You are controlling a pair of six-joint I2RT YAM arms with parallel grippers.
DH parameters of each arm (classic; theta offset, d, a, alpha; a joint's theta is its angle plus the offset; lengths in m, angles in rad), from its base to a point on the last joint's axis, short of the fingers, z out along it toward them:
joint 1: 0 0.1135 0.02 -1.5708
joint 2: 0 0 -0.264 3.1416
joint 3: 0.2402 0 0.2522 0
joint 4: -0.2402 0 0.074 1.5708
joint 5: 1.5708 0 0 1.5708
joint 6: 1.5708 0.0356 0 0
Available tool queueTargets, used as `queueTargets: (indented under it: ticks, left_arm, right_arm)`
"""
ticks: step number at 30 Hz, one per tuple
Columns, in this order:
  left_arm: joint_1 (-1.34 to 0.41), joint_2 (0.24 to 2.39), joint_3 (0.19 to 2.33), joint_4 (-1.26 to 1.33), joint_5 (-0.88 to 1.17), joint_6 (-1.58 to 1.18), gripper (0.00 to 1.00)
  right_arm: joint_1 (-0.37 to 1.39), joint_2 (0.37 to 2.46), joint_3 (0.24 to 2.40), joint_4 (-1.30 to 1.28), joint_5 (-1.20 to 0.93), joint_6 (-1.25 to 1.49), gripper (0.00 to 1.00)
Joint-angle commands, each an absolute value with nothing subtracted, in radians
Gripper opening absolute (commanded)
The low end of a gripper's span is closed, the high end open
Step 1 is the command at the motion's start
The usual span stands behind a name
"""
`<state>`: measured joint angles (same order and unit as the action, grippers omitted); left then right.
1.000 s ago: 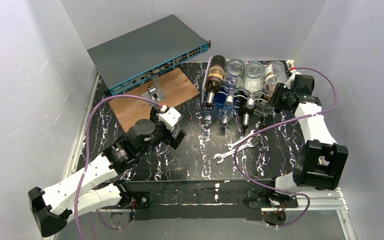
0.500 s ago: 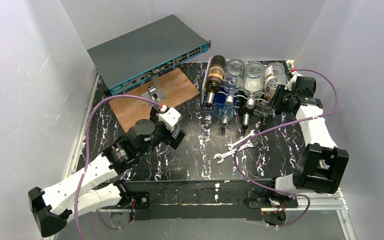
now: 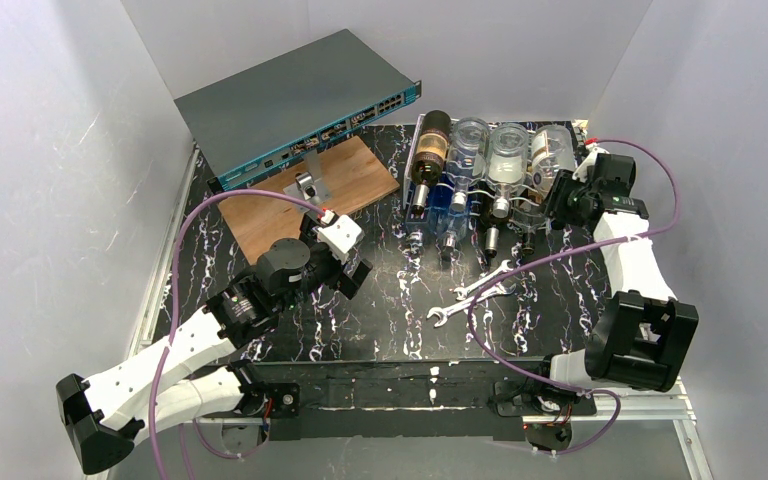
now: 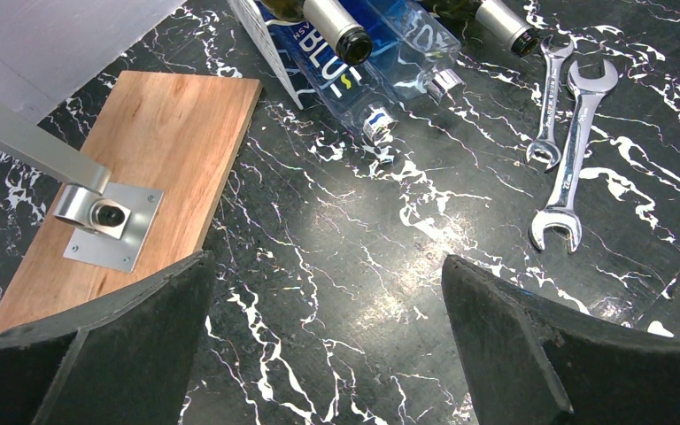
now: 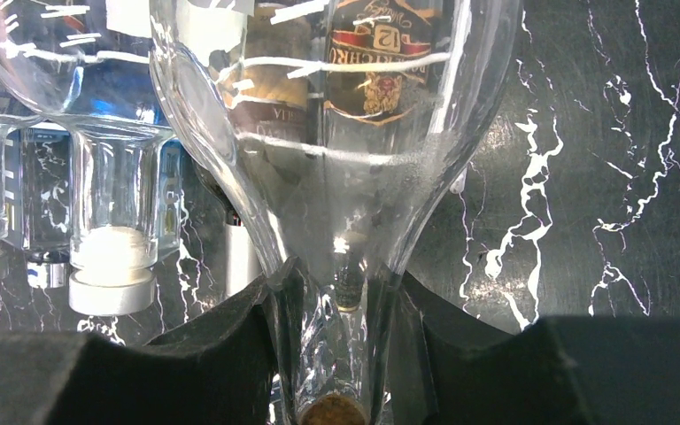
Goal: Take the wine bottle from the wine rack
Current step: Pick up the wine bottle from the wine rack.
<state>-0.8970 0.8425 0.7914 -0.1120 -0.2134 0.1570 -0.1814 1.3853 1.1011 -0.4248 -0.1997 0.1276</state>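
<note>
The white wire wine rack (image 3: 407, 186) stands at the back of the table with several bottles lying in it, necks toward me. My right gripper (image 3: 564, 192) (image 5: 336, 297) is shut on the neck of the rightmost one, a clear glass wine bottle (image 3: 550, 150) (image 5: 336, 133) with a cork; its body still lies at the rack's right end. Through the glass a dark labelled bottle shows. My left gripper (image 3: 352, 272) (image 4: 326, 261) hangs open over bare table left of the rack, holding nothing.
A dark labelled bottle (image 3: 430, 148), three clear bottles (image 3: 470, 145) and a blue one (image 3: 452, 208) fill the rack. Two wrenches (image 3: 475, 292) lie in front of it. A wooden board (image 3: 305, 195) with a metal bracket and a grey network switch (image 3: 300, 105) sit at the back left.
My right wrist has edged slightly to the right, still gripping the bottle neck. The left arm has not moved.
</note>
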Motion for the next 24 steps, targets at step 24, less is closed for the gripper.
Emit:
queueTargets:
  ticks: [24]
  left_arm:
    - [-0.897, 0.838, 0.787, -0.101, -0.210, 0.161, 0.99]
  right_arm:
    - [-0.211, 1.274, 1.226, -0.281, -0.233, 0.129, 0.01]
